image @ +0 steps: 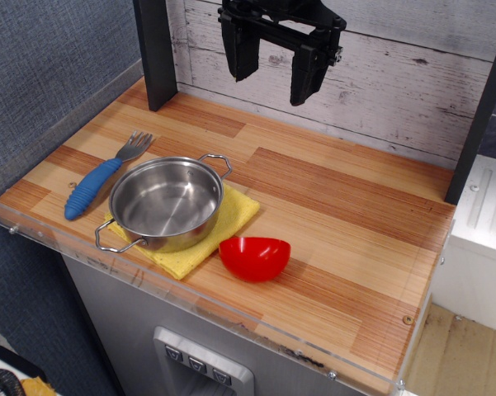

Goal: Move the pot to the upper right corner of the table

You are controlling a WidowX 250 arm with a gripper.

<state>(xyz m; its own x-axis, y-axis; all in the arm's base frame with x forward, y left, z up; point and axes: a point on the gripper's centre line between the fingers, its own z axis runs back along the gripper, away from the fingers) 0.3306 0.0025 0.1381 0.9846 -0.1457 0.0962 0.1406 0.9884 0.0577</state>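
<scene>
The shiny steel pot (167,203) with two wire loop handles sits on a yellow cloth (229,221) near the front left of the wood-plank table (338,198). It is empty. My black gripper (272,70) hangs high above the back of the table, well behind and to the right of the pot. Its two fingers are spread apart and hold nothing.
A fork with a blue handle (97,183) lies left of the pot. A small red bowl (254,256) sits just right of the cloth at the front. A black post (155,51) stands at the back left. A clear acrylic rim (33,227) edges the table.
</scene>
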